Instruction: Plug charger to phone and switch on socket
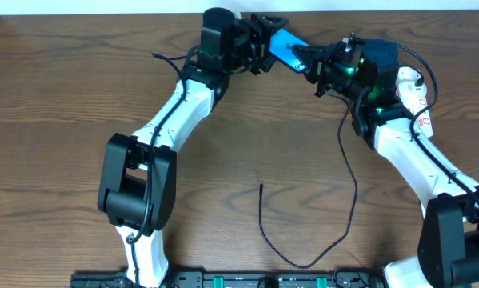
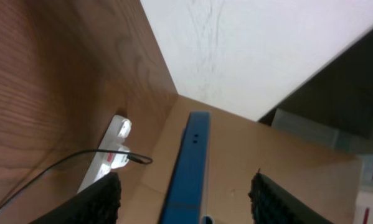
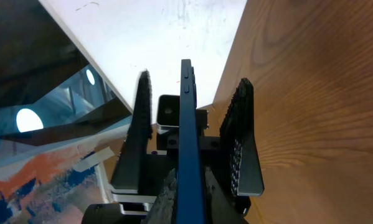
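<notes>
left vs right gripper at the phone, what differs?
Right gripper is shut on the phone; left gripper is open, its fingers either side, not touching. Right holds the end nearer the socket, left brackets the far end. Both meet at the phone, which is held roughly flat.

Blue phone [image 2: 189, 168] edge-on between parted jaws, socket [image 2: 111, 146] leftward

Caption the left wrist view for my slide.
Left fingers straddle the edge-on blue phone without touching it; white power strip and black cable lie beyond.

no readable text, red marks on socket [image 1: 410, 82] illegible
</notes>
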Controlling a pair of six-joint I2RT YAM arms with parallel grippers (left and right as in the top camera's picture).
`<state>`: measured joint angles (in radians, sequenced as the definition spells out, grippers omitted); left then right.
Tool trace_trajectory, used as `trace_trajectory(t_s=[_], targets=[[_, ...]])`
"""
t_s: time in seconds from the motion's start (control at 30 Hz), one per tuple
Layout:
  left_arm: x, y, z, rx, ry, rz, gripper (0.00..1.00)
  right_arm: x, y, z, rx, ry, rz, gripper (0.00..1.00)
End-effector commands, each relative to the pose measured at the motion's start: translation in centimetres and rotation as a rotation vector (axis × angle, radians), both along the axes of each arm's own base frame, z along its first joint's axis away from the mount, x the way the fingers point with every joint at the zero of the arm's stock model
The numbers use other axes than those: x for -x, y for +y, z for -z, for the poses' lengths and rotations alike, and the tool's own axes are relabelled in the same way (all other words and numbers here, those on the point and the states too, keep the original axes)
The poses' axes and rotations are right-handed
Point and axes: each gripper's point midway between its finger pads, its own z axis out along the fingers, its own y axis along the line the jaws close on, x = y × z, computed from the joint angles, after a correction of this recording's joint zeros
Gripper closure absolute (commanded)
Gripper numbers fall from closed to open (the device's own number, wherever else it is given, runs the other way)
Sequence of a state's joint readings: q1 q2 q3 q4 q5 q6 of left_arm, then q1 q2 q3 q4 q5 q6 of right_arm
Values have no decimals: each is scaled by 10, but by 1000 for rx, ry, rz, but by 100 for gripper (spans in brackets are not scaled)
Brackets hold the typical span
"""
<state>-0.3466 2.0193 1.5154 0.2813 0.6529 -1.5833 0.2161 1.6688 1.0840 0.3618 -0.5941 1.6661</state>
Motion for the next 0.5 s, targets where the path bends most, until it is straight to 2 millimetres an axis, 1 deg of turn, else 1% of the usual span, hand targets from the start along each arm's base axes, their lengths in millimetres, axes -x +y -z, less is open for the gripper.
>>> trace_trajectory(t_s=[0.0,0.03,0.17,0.47], targets=[[7,2,-25,33,-36,46,37,17,20,-23,-27,-62,-135,99],[6,4,-25,33,-36,46,38,17,20,-24,-28,-61,-137,99],[4,9,-25,35,-36,39,50,18,20,-24,-28,-61,-139,99],[3,10,-25,33,-37,34,51,20,22,-24,-31,-62,-153,99]])
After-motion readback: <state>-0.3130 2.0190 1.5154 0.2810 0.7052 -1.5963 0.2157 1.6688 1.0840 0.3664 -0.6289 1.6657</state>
